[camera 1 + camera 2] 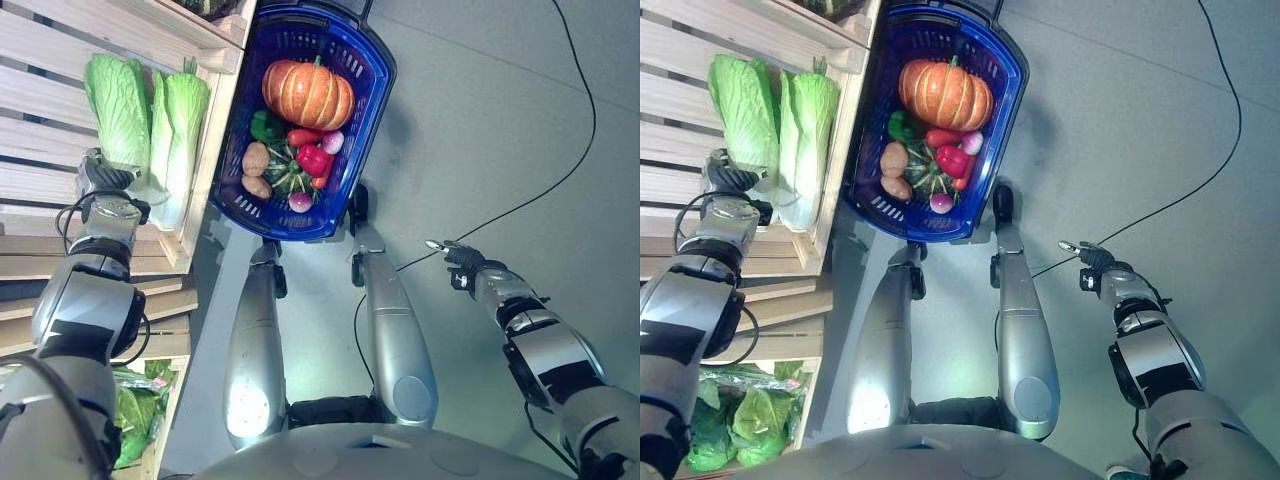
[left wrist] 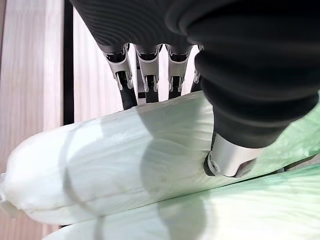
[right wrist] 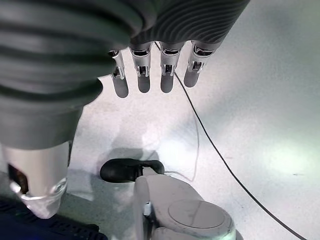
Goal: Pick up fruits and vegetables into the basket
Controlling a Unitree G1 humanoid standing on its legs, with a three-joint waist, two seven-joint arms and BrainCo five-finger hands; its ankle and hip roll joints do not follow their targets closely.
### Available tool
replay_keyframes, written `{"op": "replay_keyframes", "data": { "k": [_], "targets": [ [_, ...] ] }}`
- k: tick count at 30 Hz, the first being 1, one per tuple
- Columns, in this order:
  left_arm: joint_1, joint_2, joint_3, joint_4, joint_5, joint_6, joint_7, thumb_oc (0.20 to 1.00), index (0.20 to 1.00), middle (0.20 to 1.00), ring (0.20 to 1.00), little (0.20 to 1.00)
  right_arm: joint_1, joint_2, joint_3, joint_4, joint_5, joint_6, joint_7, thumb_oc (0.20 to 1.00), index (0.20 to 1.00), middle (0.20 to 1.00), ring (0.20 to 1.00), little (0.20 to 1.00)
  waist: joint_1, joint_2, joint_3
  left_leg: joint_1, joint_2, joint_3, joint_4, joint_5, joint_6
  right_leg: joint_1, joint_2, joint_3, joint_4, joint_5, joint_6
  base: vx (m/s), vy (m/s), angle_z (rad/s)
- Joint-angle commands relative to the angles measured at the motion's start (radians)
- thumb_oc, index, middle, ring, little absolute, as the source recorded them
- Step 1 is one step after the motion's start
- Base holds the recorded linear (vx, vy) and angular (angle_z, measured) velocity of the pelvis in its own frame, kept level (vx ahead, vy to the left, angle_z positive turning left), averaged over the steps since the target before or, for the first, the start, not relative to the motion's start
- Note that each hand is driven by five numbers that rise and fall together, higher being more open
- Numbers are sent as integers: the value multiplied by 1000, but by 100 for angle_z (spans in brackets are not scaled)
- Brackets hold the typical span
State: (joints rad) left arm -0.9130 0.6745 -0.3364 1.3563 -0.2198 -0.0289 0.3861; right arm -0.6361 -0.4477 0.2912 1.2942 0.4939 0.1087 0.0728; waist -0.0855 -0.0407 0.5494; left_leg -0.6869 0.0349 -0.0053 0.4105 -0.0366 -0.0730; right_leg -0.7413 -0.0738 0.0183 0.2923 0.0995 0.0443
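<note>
The napa cabbage [image 2: 125, 165] you want lies on the slatted wooden shelf [image 1: 40, 110], directly under your left robot hand [image 1: 100, 178], a second cabbage [image 1: 178, 130] just beside it. The fingers [image 2: 125, 75] reach over its far side and the thumb presses its near flank; they seem to be clasping it, though the tips are hidden. Expect a bulky, soft, leafy load in slick wrap: grip the firm pale stalk end. The blue basket [image 1: 365, 110] sits right beside the shelf, already holding a pumpkin [image 1: 308, 93]. Your right robot hand [image 3: 150, 70] hangs relaxed over the floor.
</note>
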Motion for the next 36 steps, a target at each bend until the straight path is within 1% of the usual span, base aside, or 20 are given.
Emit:
{"op": "replay_keyframes", "data": {
  "k": [1, 3, 4, 5, 6, 7, 10, 11, 12, 16, 17, 18, 20, 21, 24, 26, 31, 32, 33, 36],
  "targets": [
    [66, -61, 77, -27, -120, -122, 4, 200, 200, 200, 200, 200, 59, -35, 13, 11, 74, -36, -9, 1000, 1000, 1000, 1000, 1000, 12, 16, -29, 1, -38, 20, -115, 67, 8, 59, 45, -65, 35, -118, 1, -8, -46, 2],
    [89, -54, 100, -83, -136, -165, 43, 200, 200, 200, 200, 200, 63, -37, 2, -11, 107, -75, -19, 1000, 1000, 1000, 1000, 1000, 18, 20, -29, 16, -40, 17, -121, 61, 7, 73, 45, -65, 31, -124, 2, -5, -53, 1],
    [89, -53, 103, -91, -136, -169, 47, 200, 200, 200, 200, 200, 61, -37, -1, -14, 112, -82, -22, 1000, 1000, 1000, 1000, 1000, 18, 21, -29, 12, -40, 16, -124, 68, 7, 69, 45, -66, 28, -118, 2, -2, -71, 0],
    [108, -48, 118, -144, -121, -197, 82, 200, 200, 200, 200, 200, 65, -38, -11, -37, 145, -112, -29, 1000, 1000, 1000, 1000, 1000, 24, 22, -29, 21, -41, 13, -126, 61, 8, 77, 46, -67, 29, -125, 2, -21, -48, 0],
    [108, -47, 120, -150, -120, -197, 84, 200, 200, 200, 200, 200, 63, -39, -12, -40, 148, -114, -30, 1000, 1000, 1000, 1000, 1000, 24, 23, -29, 17, -41, 13, -129, 67, 8, 74, 46, -68, 26, -119, 2, 1, -55, 1],
    [118, -45, 124, -176, -112, -208, 98, 200, 200, 200, 200, 200, 66, -40, -17, -52, 161, -127, -32, 1000, 1000, 1000, 1000, 1000, 26, 23, -29, 23, -41, 12, -127, 61, 8, 80, 46, -68, 28, -126, 1, -14, -35, 2],
    [147, -38, 150, -299, -85, -241, 155, 200, 200, 200, 200, 200, 69, -47, -38, -116, 208, -190, -41, 1000, 1000, 1000, 1000, 1000, 35, 28, -29, 23, -43, 7, -131, 65, 8, 82, 46, -72, 27, -123, -2, -2, -51, 1],
    [162, -37, 149, -349, -61, -250, 182, 200, 200, 200, 200, 200, 75, -47, -43, -149, 227, -215, -49, 1000, 1000, 1000, 1000, 1000, 39, 28, -29, 29, -44, 5, -129, 58, 8, 88, 46, -73, 31, -130, -2, -6, -57, 0],
    [166, -37, 150, -385, -41, -245, 195, 200, 200, 200, 200, 200, 74, -46, -46, -174, 234, -219, -61, 1000, 1000, 1000, 1000, 1000, 41, 28, -29, 26, -44, 4, -134, 66, 9, 86, 46, -74, 26, -123, -2, -5, -55, 2],
    [198, -37, 129, -556, 75, -247, 247, 200, 200, 200, 200, 200, 100, -30, -60, -344, 253, -271, -137, 1000, 1000, 1000, 1000, 1000, 48, 27, -29, 32, -46, 1, -138, 59, 10, 93, 49, -77, 28, -130, -3, -10, -45, 3],
    [194, -35, 125, -576, 82, -254, 248, 200, 200, 200, 200, 200, 99, -30, -64, -368, 253, -285, -147, 1000, 1000, 1000, 1000, 1000, 48, 27, -29, 28, -46, 1, -143, 66, 10, 89, 49, -78, 23, -123, -3, 0, 0, 0],
    [193, -38, 116, -627, 104, -255, 251, 200, 200, 200, 200, 200, 106, -28, -69, -424, 255, -299, -167, 1000, 1000, 1000, 1000, 1000, 48, 27, -29, 33, -47, 1, -143, 58, 11, 94, 49, -79, 27, -131, -2, 0, 0, 0],
    [190, -45, 106, -658, 146, -271, 254, 200, 200, 200, 200, 200, 109, -23, -72, -472, 255, -323, -190, 1000, 1000, 1000, 1000, 1000, 48, 27, -29, 32, -48, 2, -144, 57, 11, 94, 49, -81, 27, -132, -2, 0, 0, 0],
    [187, -44, 97, -682, 173, -275, 255, 200, 200, 200, 200, 200, 111, -22, -75, -510, 253, -333, -208, 1000, 1000, 1000, 1000, 1000, 46, 27, -29, 28, -47, 4, -149, 65, 12, 89, 50, -82, 23, -124, -2, 15, -9, 3],
    [172, -22, 59, -766, 247, -260, 264, 200, 200, 200, 200, 200, 139, -20, -76, -639, 250, -351, -262, 1000, 1000, 1000, 1000, 1000, 37, 25, -29, 33, -46, 10, -152, 60, 10, 92, 49, -83, 22, -126, 1, 0, -2, 1],
    [165, -8, 45, -804, 286, -264, 261, 200, 200, 200, 200, 200, 149, -16, -78, -695, 240, -370, -278, 1000, 1000, 1000, 1000, 1000, 33, 27, -29, 31, -46, 12, -159, 66, 10, 89, 48, -83, 16, -118, 4, -2, 3, 3],
    [161, 8, 0, -885, 383, -289, 216, 200, 200, 200, 200, 200, 166, 0, -95, -810, 235, -408, -267, 1000, 1000, 1000, 1000, 1000, 25, 32, -29, 35, -47, 17, -169, 68, 9, 89, 44, -84, 7, -111, 10, 2, 0, 2],
    [160, 10, -17, -904, 414, -303, 177, 200, 200, 200, 200, 200, 169, 4, -98, -849, 240, -418, -243, 1000, 1000, 1000, 1000, 1000, 22, 35, -29, 36, -46, 20, -171, 68, 10, 86, 44, -83, 7, -111, 12, 0, 0, 0],
    [162, 15, -30, -918, 420, -303, 155, 200, 200, 200, 200, 200, 175, 6, -99, -870, 242, -419, -234, 1000, 1000, 1000, 1000, 1000, 20, 36, -29, 44, -46, 23, -171, 62, 10, 94, 43, -83, 9, -117, 13, 10, 30, -4],
    [154, 17, -64, -939, 431, -309, 111, 200, 200, 200, 200, 200, 172, 13, -93, -920, 239, -415, -207, 1000, 1000, 1000, 1000, 1000, 15, 39, -29, 43, -46, 27, -179, 71, 9, 94, 42, -82, -1, -107, 16, 2, 19, -8]
  ]
}}
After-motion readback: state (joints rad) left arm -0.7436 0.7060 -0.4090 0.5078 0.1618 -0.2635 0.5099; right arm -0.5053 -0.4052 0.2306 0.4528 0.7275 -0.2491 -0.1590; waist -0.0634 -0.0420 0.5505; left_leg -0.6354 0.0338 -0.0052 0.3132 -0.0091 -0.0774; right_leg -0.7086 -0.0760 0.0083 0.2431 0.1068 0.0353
